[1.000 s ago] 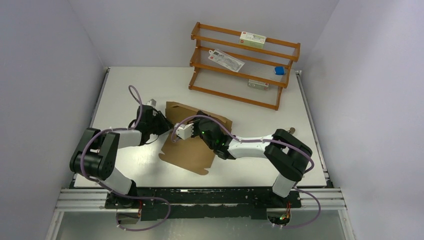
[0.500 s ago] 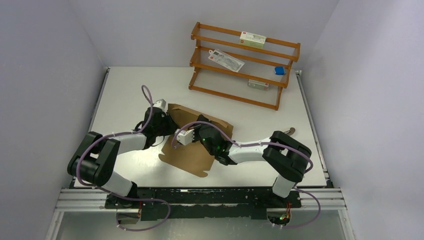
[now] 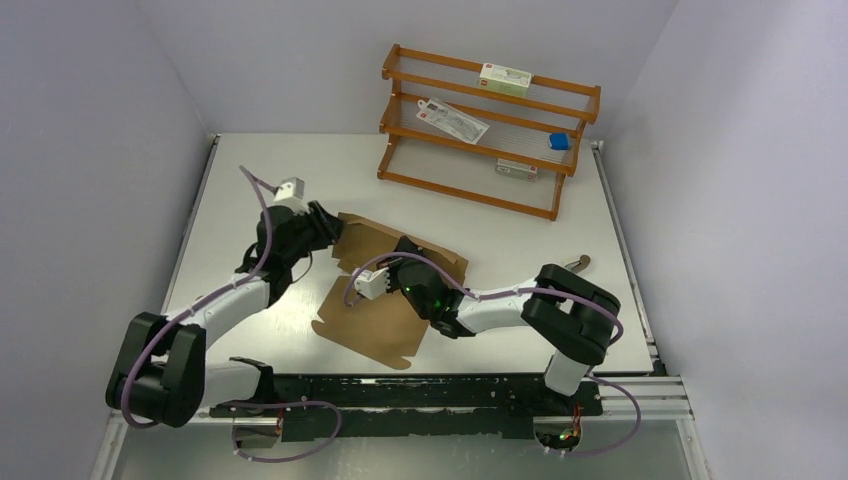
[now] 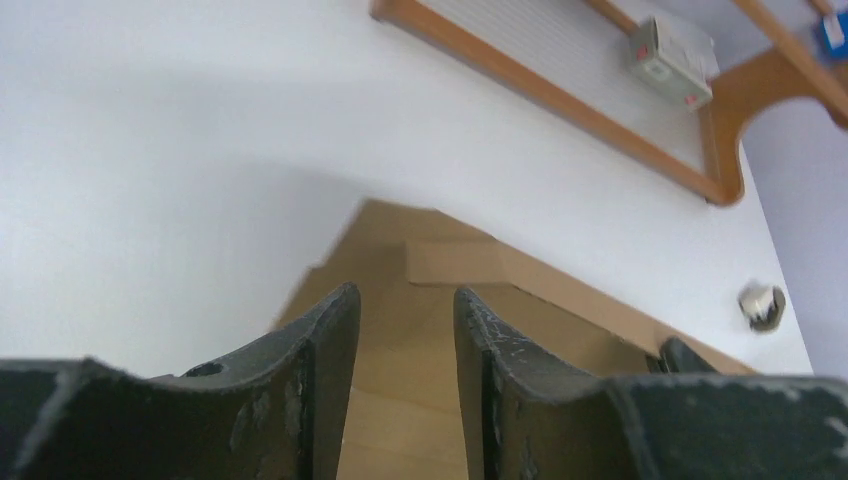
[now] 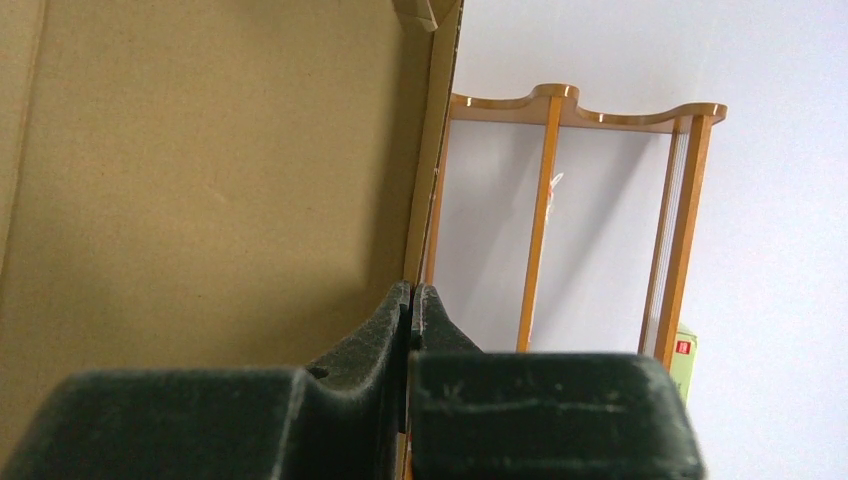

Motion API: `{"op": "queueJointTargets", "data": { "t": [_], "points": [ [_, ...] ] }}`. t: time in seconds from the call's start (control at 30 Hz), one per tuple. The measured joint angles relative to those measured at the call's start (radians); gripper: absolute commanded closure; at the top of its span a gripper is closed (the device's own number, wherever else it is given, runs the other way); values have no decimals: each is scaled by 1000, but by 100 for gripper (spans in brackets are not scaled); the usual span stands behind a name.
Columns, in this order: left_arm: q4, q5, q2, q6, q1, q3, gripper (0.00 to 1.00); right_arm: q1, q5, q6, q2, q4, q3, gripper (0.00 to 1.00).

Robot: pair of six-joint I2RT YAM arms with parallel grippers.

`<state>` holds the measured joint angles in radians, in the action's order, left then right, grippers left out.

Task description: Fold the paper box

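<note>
- One left gripper [image 4: 405,296]: my two dark fingers [image 4: 320,350] stand spread with a bare gap between them and nothing clamped. Through the gap I see brown cardboard. From above, this gripper [image 3: 328,226] sits at the far left corner of the sheet. I cannot tell whether it touches.
- One right gripper [image 5: 410,288]: my two fingers are pressed together, and the thin edge of an upright flap runs straight into their seam, so they pinch it. From above, this gripper [image 3: 403,248] is at the raised far wall.
- One paper box [image 3: 375,322]: plain brown cardboard lying mid-table between my two arms. Its near panel is flat with notched corners and its far wall stands up. The left wrist view shows its folded corner [image 4: 470,265], and the right wrist view shows one broad panel [image 5: 200,180].
- One table [image 3: 250,170]: white.
- One wooden rack [image 3: 470,196]: three shelves, at the far right, well apart from the box.
- Four items on the rack: one white-and-green carton [image 3: 505,77] on top, one flat white packet [image 3: 452,118] and one blue piece [image 3: 559,142] in the middle, and one small white box [image 3: 517,169] on the lowest shelf.
- One small round object [image 3: 580,263]: on the table by the right edge.
</note>
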<state>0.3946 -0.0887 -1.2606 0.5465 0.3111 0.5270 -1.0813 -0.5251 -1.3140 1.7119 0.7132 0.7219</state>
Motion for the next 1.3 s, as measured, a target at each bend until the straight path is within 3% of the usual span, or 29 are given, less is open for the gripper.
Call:
{"op": "queueJointTargets", "data": {
  "t": [0.4, 0.9, 1.3],
  "points": [
    [11, -29, -58, 19, -201, 57, 50, -9, -11, 0, -11, -30, 0, 100],
    [33, -274, -431, -1, -219, 209, 62, -37, -18, -3, -21, -52, 2, 100],
    [138, -432, -333, 16, -217, 97, 68, -37, -45, -26, -10, -28, 2, 100]
  ]
}}
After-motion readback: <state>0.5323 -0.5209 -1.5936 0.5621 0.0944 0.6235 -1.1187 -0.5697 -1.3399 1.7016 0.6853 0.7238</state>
